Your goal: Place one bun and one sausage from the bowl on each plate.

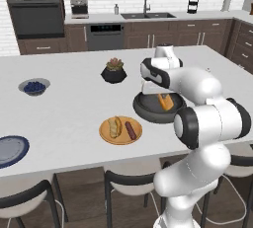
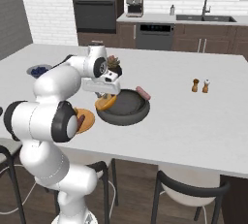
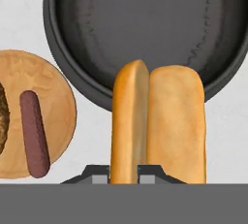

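Note:
My gripper [image 3: 124, 175] is shut on a golden split bun [image 3: 160, 121], which hangs just over the near rim of the dark bowl [image 3: 145, 34]. From the right base view, the bun [image 2: 105, 103] sits under the gripper [image 2: 107, 94] at the bowl's [image 2: 123, 107] left edge. A pink sausage [image 2: 143, 92] rests at the bowl's far right rim. Beside the bowl lies the orange plate [image 1: 120, 138], carrying a bun [image 1: 115, 126] and a sausage [image 1: 130, 130]. The blue plate [image 1: 10, 150] lies bare at the counter's near left.
A black plant pot [image 1: 114, 71] stands behind the bowl. A small grey bowl of blueberries [image 1: 34, 87] sits at the far left. Salt and pepper shakers [image 2: 200, 86] stand to the right. Stools line the counter's near edge.

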Robot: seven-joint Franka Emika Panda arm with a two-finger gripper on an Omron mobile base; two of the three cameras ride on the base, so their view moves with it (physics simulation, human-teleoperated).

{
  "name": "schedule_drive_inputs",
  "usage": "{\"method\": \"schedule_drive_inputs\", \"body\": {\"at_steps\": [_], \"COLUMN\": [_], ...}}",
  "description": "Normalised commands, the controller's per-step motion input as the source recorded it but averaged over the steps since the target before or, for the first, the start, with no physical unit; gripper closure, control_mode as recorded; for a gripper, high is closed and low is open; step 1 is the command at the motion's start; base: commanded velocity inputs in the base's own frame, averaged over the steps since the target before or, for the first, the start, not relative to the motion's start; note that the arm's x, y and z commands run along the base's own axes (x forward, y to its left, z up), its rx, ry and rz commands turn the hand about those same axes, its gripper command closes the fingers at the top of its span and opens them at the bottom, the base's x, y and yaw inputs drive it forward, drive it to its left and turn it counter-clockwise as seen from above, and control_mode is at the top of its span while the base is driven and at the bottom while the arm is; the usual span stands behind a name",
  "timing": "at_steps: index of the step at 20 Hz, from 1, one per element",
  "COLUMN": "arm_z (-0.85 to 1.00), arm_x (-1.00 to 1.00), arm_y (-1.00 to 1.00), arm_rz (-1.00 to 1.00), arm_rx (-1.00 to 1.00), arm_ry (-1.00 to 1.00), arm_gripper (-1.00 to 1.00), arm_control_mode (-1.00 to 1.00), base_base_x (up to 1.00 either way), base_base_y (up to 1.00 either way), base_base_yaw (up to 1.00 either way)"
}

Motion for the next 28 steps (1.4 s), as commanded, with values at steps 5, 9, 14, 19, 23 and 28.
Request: {"method": "schedule_drive_inputs", "body": {"at_steps": [5, 9, 14, 19, 23, 28], "arm_z": [0.00, 0.00, 0.00, 0.00, 0.00, 0.00], "arm_x": [0.00, 0.00, 0.00, 0.00, 0.00, 0.00], "arm_y": [0.00, 0.00, 0.00, 0.00, 0.00, 0.00], "arm_rz": [0.08, 0.09, 0.00, 0.00, 0.00, 0.00], "arm_rx": [0.00, 0.00, 0.00, 0.00, 0.00, 0.00], "arm_ry": [-0.03, 0.00, 0.00, 0.00, 0.00, 0.00], "arm_gripper": [1.00, 1.00, 1.00, 1.00, 1.00, 1.00], "arm_control_mode": [-1.00, -1.00, 1.00, 1.00, 1.00, 1.00], "base_base_x": [0.00, 0.00, -0.14, -0.13, -0.14, -0.12], "base_base_y": [0.00, 0.00, 0.14, 0.59, 0.76, 0.84], "base_base_yaw": [0.00, 0.00, 0.01, 0.00, 0.00, 0.00]}}
